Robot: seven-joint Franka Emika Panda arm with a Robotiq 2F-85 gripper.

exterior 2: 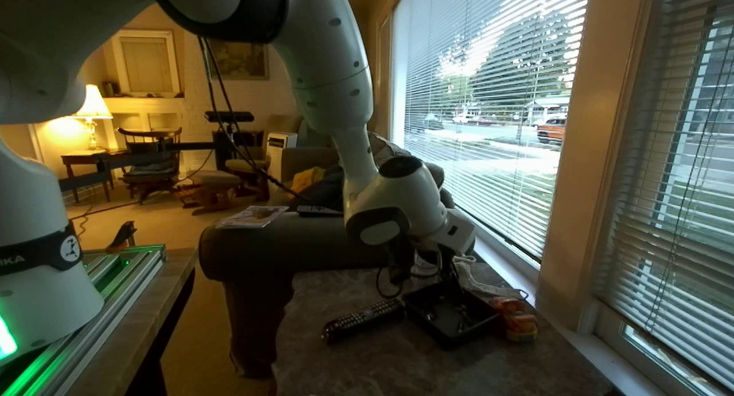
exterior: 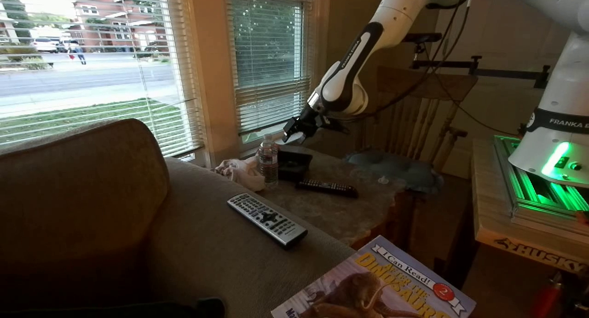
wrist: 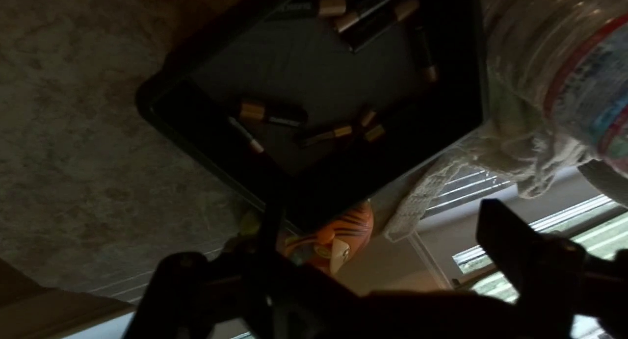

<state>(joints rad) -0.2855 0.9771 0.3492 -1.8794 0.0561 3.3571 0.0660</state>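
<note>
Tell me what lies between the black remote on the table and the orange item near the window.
The black tray sits between the black remote and the orange item, as an exterior view shows; the wrist view shows batteries inside it.

Wrist view (close) above tray [wrist: 314, 76]

Black open-topped tray [wrist: 304, 74] flat on mottled tabletop [wrist: 98, 108]; black-and-copper batteries [wrist: 283, 115] scattered loose inside.

The pincer [exterior: 310, 130] (seemingly spread) hangs above a tray [exterior: 294, 172].
</note>
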